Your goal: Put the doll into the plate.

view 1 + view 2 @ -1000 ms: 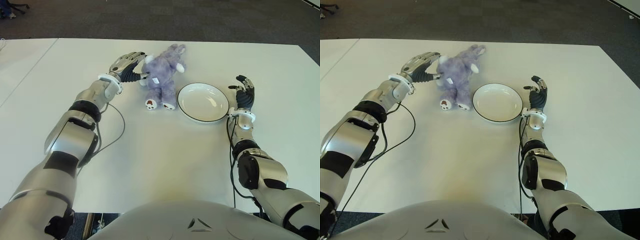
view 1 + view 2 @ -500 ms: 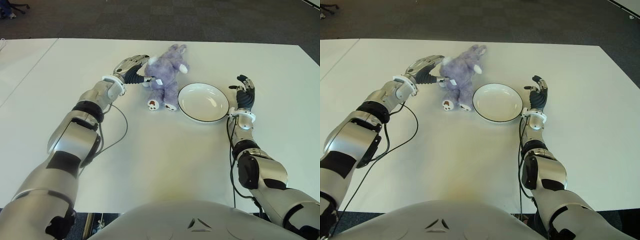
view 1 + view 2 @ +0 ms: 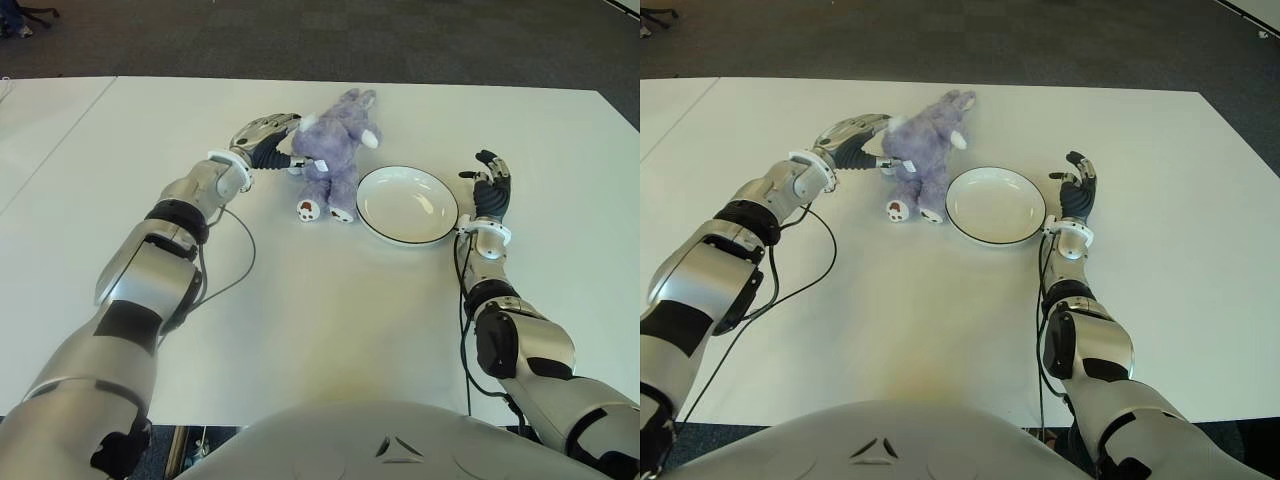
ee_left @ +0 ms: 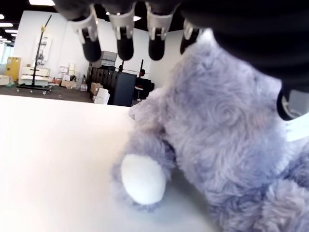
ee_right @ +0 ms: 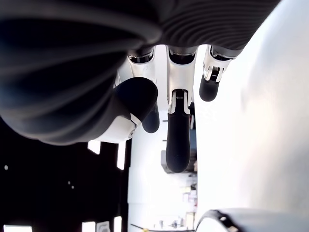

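Beside one doll (image 3: 333, 152): left robot hand (image 3: 262, 139), open; one plate (image 3: 372, 219); right robot hand (image 3: 491, 185) relaxed, empty

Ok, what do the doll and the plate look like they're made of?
The doll looks like soft plush: fuzzy lilac pile with white paw pads, and the left hand is at its side. The plate looks like glazed ceramic, though possibly melamine: a glossy white bowl with light glints and a thin dark rim.
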Robot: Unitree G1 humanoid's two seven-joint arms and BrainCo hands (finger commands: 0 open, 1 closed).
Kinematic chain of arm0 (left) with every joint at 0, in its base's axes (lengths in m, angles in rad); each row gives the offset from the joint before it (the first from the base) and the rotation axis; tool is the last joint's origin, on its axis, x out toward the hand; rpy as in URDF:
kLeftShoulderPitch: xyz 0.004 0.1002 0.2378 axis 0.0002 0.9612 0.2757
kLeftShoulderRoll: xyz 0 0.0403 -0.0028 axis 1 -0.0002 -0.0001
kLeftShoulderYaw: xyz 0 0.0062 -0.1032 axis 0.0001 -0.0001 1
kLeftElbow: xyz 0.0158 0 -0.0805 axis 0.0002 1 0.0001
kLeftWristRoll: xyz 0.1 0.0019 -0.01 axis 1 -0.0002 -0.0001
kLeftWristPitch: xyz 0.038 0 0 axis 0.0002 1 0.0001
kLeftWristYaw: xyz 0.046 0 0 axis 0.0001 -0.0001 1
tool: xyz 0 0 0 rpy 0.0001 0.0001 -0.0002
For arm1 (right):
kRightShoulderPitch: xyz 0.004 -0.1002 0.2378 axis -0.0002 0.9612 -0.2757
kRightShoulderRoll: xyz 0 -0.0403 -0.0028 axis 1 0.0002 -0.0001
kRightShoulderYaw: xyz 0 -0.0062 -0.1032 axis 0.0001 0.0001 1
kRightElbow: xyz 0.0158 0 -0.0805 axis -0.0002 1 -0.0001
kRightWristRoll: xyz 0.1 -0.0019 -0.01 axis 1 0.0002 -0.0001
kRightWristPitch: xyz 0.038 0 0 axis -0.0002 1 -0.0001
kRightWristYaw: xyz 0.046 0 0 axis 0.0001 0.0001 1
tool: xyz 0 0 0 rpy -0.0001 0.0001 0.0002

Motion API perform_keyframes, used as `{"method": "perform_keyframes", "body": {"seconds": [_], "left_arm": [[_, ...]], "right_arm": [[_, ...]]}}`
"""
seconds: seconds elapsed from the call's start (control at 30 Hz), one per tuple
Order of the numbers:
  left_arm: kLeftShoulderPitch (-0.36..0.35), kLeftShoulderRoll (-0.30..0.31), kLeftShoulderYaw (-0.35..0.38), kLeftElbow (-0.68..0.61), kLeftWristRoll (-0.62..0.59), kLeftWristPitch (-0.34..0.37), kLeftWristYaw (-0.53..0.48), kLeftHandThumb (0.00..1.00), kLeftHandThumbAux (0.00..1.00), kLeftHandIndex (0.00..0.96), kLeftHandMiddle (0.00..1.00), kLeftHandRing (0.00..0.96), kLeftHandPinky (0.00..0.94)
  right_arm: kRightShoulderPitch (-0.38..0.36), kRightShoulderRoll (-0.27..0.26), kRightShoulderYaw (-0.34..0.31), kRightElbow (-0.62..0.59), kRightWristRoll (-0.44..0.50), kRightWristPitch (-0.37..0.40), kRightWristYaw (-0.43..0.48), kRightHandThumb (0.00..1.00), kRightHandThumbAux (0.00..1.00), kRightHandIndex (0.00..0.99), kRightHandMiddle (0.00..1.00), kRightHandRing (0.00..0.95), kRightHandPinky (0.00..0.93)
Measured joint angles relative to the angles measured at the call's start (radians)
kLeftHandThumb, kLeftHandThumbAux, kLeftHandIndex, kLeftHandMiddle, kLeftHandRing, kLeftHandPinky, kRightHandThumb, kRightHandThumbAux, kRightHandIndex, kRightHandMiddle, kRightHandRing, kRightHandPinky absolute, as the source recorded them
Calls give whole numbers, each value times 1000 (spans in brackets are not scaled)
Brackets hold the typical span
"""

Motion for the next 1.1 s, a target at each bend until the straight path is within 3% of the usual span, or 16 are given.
{"method": "perform_keyframes", "body": {"seconds": [1.1], "left_arm": [[-5,-37,-37,-6,-1,-1,-7,184,271,0,0,0,0]], "right_arm": [[-1,3,-7,0,5,0,-15,1000,657,202,221,461,19]]}}
